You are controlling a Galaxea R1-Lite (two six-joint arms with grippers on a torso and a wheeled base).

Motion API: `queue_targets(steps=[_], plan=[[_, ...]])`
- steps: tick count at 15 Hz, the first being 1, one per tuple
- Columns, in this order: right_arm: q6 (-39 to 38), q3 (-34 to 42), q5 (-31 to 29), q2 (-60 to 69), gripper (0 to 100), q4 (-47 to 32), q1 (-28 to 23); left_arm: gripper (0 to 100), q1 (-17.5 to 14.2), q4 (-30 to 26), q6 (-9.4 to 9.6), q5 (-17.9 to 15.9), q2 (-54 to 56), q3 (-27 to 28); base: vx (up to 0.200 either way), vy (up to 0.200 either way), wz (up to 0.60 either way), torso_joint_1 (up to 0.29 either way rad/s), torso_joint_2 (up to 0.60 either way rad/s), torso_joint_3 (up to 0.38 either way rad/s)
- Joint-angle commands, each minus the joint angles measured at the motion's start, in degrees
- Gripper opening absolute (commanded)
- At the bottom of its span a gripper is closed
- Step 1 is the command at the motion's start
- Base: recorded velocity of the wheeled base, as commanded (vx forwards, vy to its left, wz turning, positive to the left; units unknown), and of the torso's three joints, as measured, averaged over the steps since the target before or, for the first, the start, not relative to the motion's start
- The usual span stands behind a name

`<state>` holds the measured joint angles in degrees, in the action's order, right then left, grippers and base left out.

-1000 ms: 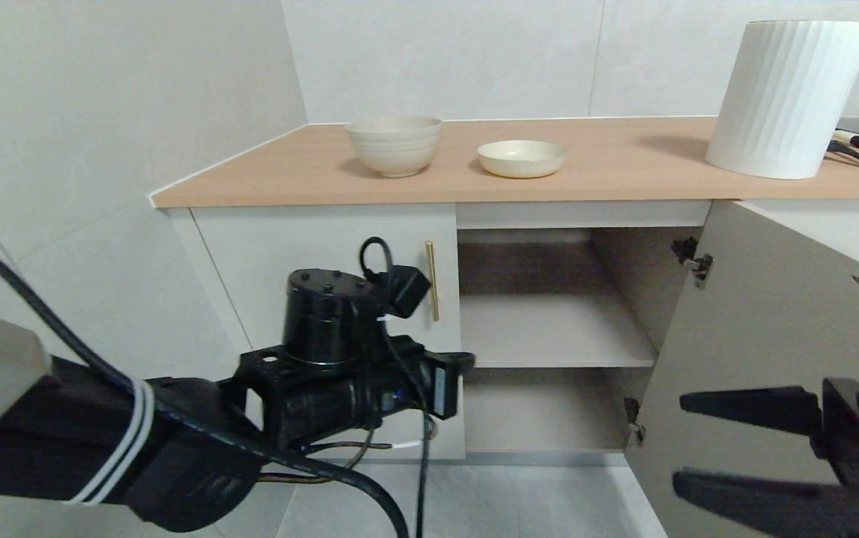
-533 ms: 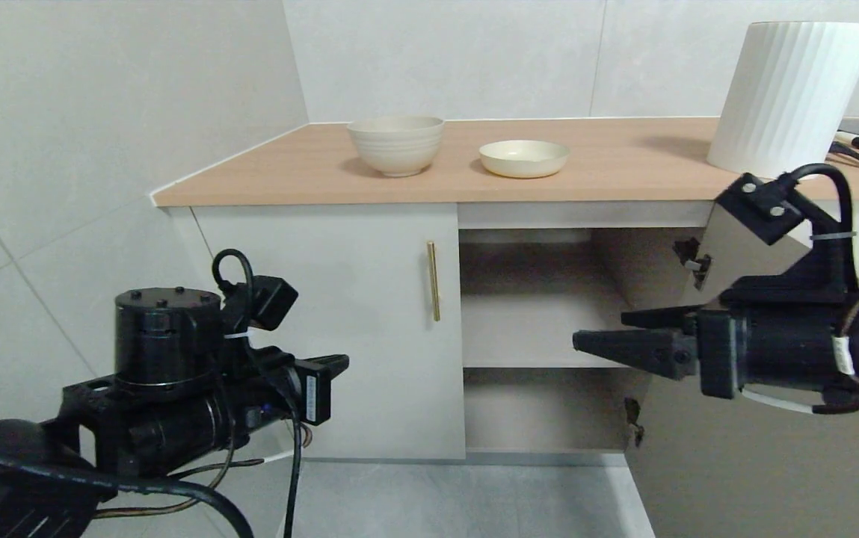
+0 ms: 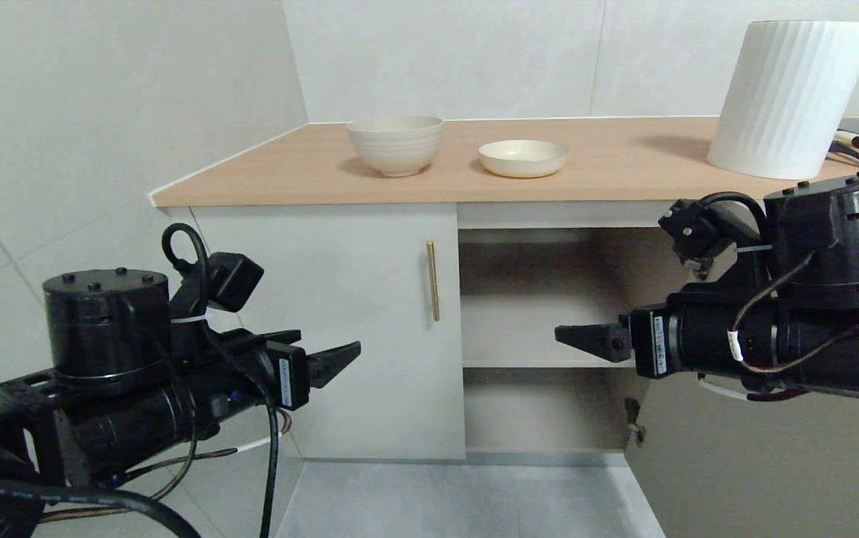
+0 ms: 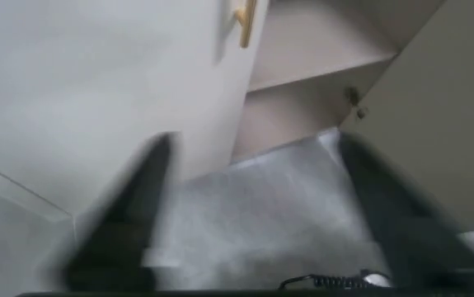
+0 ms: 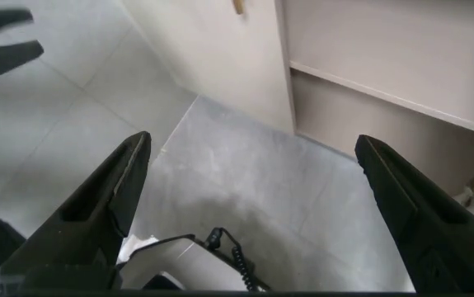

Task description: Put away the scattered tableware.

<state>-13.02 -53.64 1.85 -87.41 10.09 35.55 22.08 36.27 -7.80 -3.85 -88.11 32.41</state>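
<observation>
Head view: two dishes stood on the tan wooden countertop, both upright, mouths up, round, no long axis. One ribbed beige deep bowl sat high above the left gripper; one shallow cream dish sat above the right gripper.
Left wrist view: fingers spread wide, empty.
Right wrist view: fingers spread wide, empty.

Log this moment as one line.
left gripper open, holding nothing, by closed door | right gripper open, holding nothing, at open cupboard | bowl and dish on counter, untouched
</observation>
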Motion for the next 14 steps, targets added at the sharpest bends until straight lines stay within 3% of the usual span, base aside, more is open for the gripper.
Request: queue_targets(steps=[1,3,4,5,6,10,14], plan=[[0.01,-0.06,-0.27,0.92,100,0.01,0.66,100,-0.02,-6.30,-0.64,0.07,5.67,2.57,0.000,0.000,0.00,0.000,0.00,0.000],[-0.08,-0.06,-0.89,1.10,100,0.01,0.75,100,-0.02,-15.61,-1.78,-0.01,10.07,6.34,0.000,0.000,0.00,0.000,0.00,0.000],[-0.08,-0.06,-1.77,1.54,100,0.10,0.84,100,-0.02,-23.70,-3.27,-0.19,13.49,10.04,0.000,0.000,0.00,0.000,0.00,0.000],[-0.16,0.03,-2.03,2.42,100,0.19,1.28,100,-0.02,-28.01,-5.12,-0.37,15.60,12.59,0.000,0.000,0.00,0.000,0.00,0.000],[-0.16,0.03,-2.03,2.94,100,0.19,1.28,100,-0.02,-28.36,-6.08,-0.37,16.31,13.11,0.000,0.000,0.00,0.000,0.00,0.000],[-0.16,0.20,-2.03,3.65,100,0.19,1.63,100,-0.02,-28.71,-6.08,-0.19,16.83,13.29,0.000,0.000,0.00,0.000,0.00,0.000],[-0.16,0.46,-2.03,4.00,100,0.28,1.72,100,-0.37,-32.31,-6.00,-0.19,17.89,14.87,0.200,0.000,0.00,0.002,0.00,0.001]])
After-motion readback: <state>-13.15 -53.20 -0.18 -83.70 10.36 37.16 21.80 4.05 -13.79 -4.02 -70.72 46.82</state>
